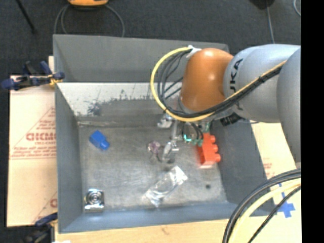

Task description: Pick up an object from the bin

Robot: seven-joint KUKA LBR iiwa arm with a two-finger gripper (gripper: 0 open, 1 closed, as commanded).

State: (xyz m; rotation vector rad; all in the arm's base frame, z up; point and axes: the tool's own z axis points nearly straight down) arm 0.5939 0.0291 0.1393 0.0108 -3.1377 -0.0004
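Overhead look into a grey metal bin (pixel 66 151), with a robot arm reaching in from the right. Looks like the approach step of a pick, nothing lifted yet. Gripper (pixel 170 148) low over the middle of the bin floor, just beside a small purplish object (pixel 153 147) on its left. Cannot tell how far open, and nothing visibly held.

Just nearer than the gripper, a crumpled clear plastic piece (pixel 164 186); just to its right, a red toy block (pixel 208 150). Well apart on the left, a blue block (pixel 99 140); in the near left corner, a small round silver thing (pixel 94 199).

Next move, by judgement: calls for settling on one target, probably the purplish object, then closing and lifting straight up, clear of the red toy block.

Arm pose: thick grey link across the right rim, orange-covered wrist (pixel 202 80) over the far middle, pointing steeply down, yellow cable looped around it.
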